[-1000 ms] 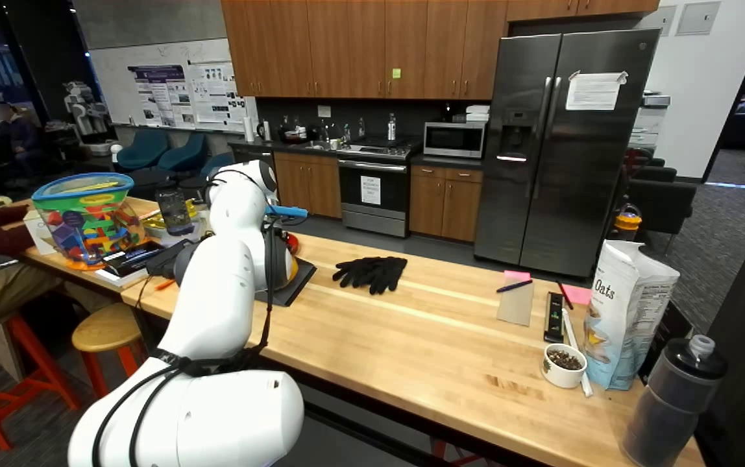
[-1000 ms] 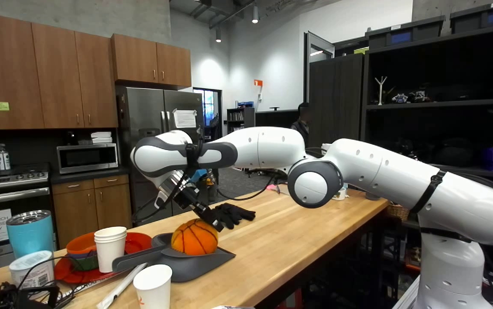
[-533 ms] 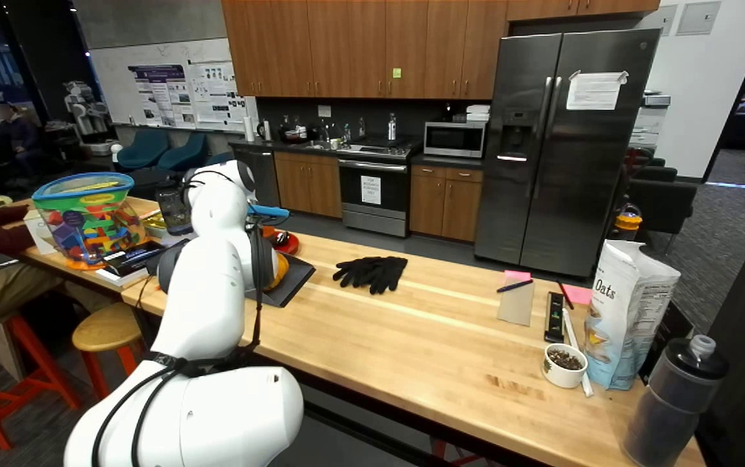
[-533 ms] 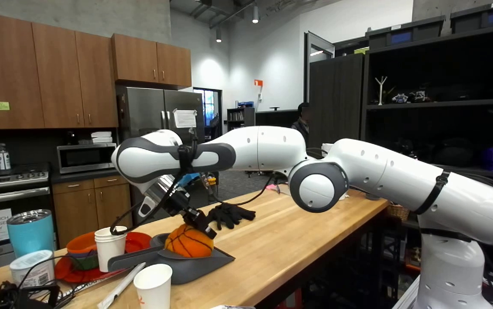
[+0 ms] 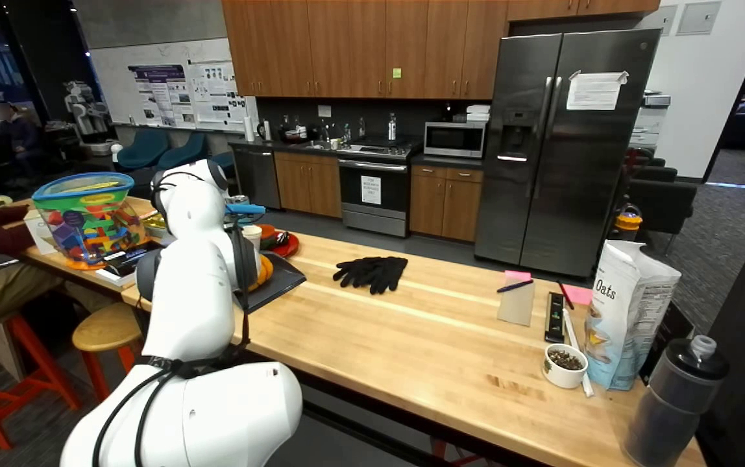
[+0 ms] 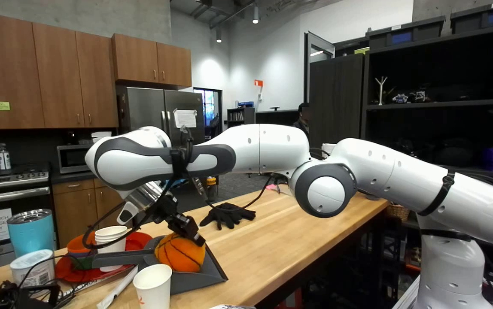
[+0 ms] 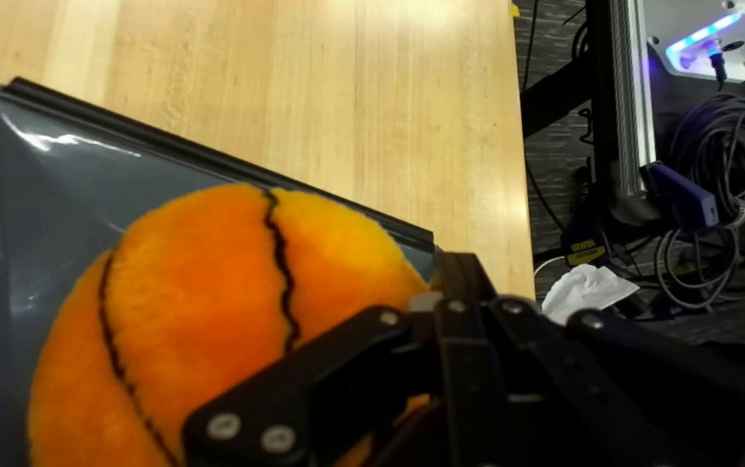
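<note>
An orange plush basketball with black seams (image 6: 180,254) sits in a dark grey dustpan (image 6: 197,281) on the wooden table. The ball (image 7: 197,279) and the dustpan (image 7: 54,175) fill the left of the wrist view. My gripper (image 6: 197,241) points down and slants beside the ball, over the pan. In the wrist view its fingertips (image 7: 466,279) are together, with nothing seen between them, close against the ball's side and near the pan's corner. In an exterior view the arm hides the gripper and part of the ball (image 5: 263,269). A black glove (image 6: 228,214) lies beyond.
A paper cup (image 6: 153,283), stacked cups (image 6: 111,242), red plates (image 6: 139,240) and a turquoise tumbler (image 6: 31,231) stand around the dustpan's handle (image 6: 117,259). An oats bag (image 5: 625,318), small bowl (image 5: 554,373) and bottle (image 5: 671,408) stand at the table's far end.
The arm and gripper have moved left in both exterior views. The dustpan has slid and turned with the ball in it, and the ball has rolled slightly. The glove has stayed put.
</note>
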Robot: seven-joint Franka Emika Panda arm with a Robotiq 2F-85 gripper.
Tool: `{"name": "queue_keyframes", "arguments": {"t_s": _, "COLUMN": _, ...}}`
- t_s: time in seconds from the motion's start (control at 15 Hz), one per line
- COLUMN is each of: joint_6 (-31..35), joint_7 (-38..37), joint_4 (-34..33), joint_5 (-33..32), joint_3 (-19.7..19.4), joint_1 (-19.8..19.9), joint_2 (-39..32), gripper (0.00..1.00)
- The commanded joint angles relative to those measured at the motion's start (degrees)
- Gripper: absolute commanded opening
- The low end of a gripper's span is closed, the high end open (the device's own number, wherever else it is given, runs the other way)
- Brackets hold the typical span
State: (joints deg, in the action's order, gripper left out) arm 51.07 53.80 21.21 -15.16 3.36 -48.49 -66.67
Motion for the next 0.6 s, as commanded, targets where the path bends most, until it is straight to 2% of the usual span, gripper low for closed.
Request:
{"name": "queue_keyframes", "arguments": {"t_s": 0.0, "joint_6": 2.8, "joint_7": 0.7, "joint_4": 1.6, "joint_5": -1.7, "joint_3": -2.0, "joint_1": -1.1, "joint_2": 3.0, "gripper": 0.0}}
{"name": "queue_keyframes", "arguments": {"t_s": 0.53, "joint_6": 6.6, "joint_7": -2.8, "joint_4": 1.3, "joint_5": -6.2, "joint_3": -7.3, "joint_1": 0.6, "joint_2": 8.0, "gripper": 0.0}}
